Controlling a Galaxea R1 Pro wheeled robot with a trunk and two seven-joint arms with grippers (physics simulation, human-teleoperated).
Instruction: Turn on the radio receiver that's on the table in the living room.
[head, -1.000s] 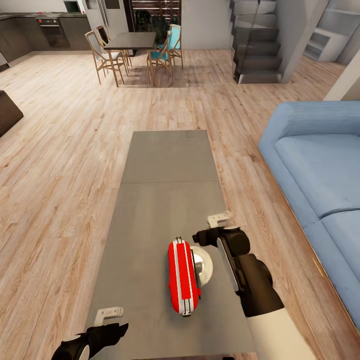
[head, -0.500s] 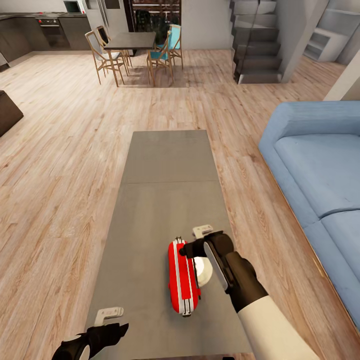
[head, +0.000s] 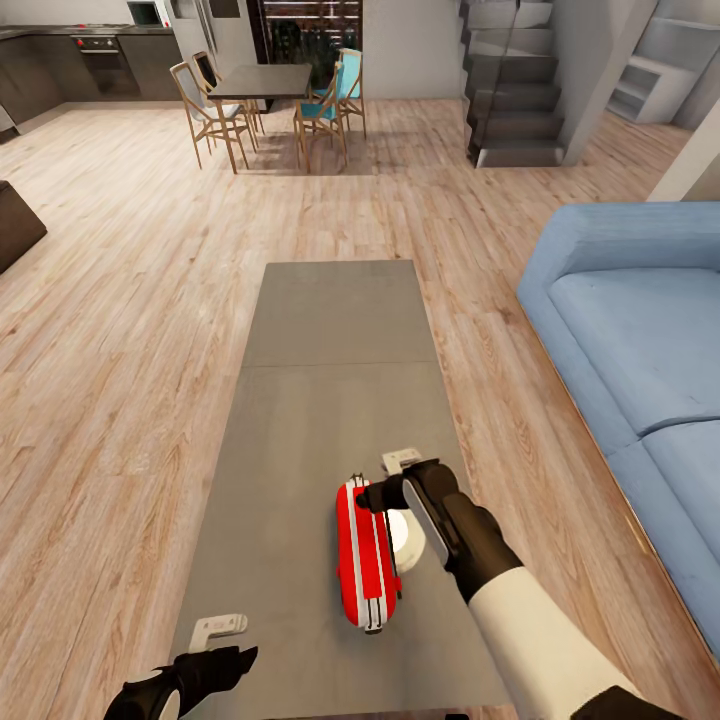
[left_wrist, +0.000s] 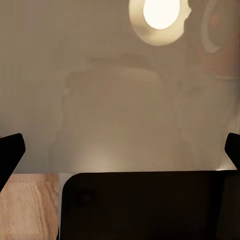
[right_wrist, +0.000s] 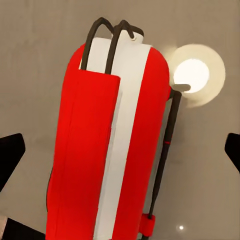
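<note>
radio receiver (head: 366, 567): glossy red, white-banded, rounded | surface (head: 330, 400): matte grey-brown | right pincer (head: 372, 497): released, poised over radio | left pincer (head: 225, 662): released, low

My head camera looks forward and down from high up, along the long grey worktop (head: 330, 330) toward the dining chairs far off. My right wrist camera hangs close above the red radio receiver (right_wrist: 107, 150), facing down; the head view shares it (head: 366, 555). My left wrist camera faces the worktop's surface (left_wrist: 120, 100), near its edge.
</note>
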